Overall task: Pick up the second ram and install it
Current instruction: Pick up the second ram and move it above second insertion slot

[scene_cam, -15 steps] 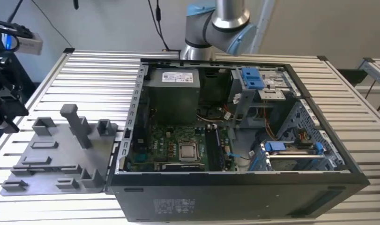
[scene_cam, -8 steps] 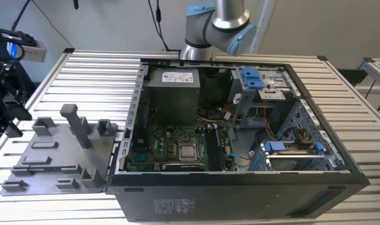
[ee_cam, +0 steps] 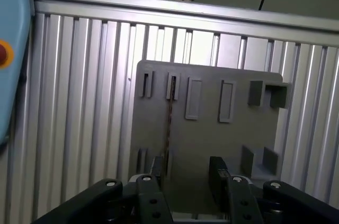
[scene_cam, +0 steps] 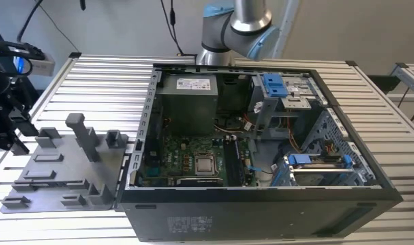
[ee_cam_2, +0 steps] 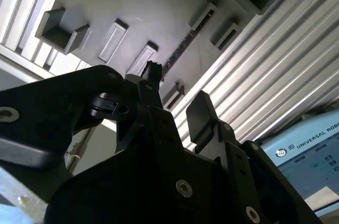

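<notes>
First wrist view: gripper (ee_cam: 186, 171) low over a grey holder tray (ee_cam: 212, 134) that lies flat on a ribbed metal table (ee_cam: 79, 102). Fingers (ee_cam: 157, 167) spread apart, nothing clamped.

Second ram (ee_cam: 169, 123) stands on edge in a slot of the tray and shows as a thin dark strip running the length of the slot. Its near end falls in the gap between the fingers, just beside one of them and well clear of the other. Contact with the near finger: cannot tell.

Second wrist view: gripper (ee_cam_2: 176, 85) seen from behind the black finger links, jaws part open. The ram (ee_cam_2: 177, 49) is a narrow dark line on the tray (ee_cam_2: 159, 12), leading off from one fingertip.

A pale blue pendant (ee_cam: 13, 49) with a red button sits at the table's edge.

Exterior view: tray (scene_cam: 57, 168) on the table (scene_cam: 104, 87), at the exterior view's left, just beside an open computer case (scene_cam: 261, 214). Inside the case, a green circuit board (scene_cam: 186, 158) on the floor and a grey power-supply box (scene_cam: 186, 102) behind it. Arm (scene_cam: 234, 25) rises from behind the case. A black wrist assembly (scene_cam: 6, 112) hangs at the exterior view's left edge, near the tray.
</notes>
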### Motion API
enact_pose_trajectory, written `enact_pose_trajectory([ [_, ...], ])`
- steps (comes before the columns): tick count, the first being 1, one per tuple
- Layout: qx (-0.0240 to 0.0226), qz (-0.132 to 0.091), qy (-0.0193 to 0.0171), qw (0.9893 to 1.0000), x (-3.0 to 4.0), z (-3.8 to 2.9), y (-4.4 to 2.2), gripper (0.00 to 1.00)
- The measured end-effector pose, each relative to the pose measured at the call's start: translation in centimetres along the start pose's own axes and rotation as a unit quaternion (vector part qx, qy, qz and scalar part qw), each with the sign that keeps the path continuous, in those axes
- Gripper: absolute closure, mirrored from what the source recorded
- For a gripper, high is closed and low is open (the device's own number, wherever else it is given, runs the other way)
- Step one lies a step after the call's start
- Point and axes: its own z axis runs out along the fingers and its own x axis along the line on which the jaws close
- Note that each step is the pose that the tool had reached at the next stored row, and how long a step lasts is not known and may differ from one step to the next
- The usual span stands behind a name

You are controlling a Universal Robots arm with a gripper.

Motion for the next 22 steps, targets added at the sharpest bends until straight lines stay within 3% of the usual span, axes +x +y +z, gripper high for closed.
enact_pose_trajectory([
  [22,-0.0002,0.000,0.0020,1.0000,-0.18,4.01,0.27,0.52],
])
